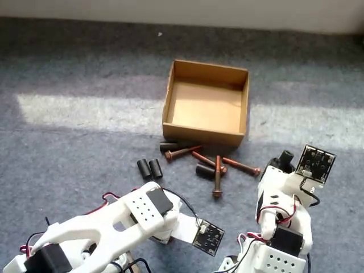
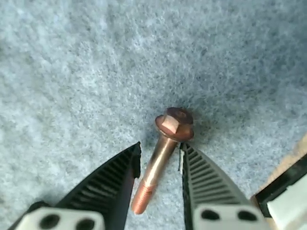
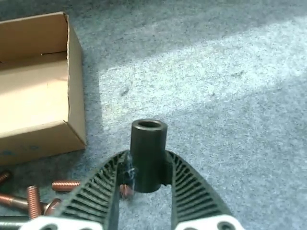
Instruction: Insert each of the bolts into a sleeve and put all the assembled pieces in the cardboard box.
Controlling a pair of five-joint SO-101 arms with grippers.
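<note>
My left gripper (image 2: 159, 152) is part open around a copper bolt (image 2: 165, 148), not gripping the shaft, with the hex head sticking out past the fingertips on the carpet. In the high view the left arm (image 1: 142, 213) lies low at the front left. My right gripper (image 3: 145, 158) is shut on a black sleeve (image 3: 148, 143) with its open end facing out; the high view places that sleeve (image 1: 286, 157) right of the loose parts. The cardboard box (image 1: 170, 96) stands behind, with nothing seen inside. Several bolts (image 1: 218, 176) and black sleeves (image 1: 149, 168) lie on the carpet before it.
Grey carpet covers the whole floor. The loose bolts (image 3: 64, 185) lie close to the box's (image 3: 33, 96) front corner in the right wrist view. Open carpet stretches left and right of the box and between the two arms.
</note>
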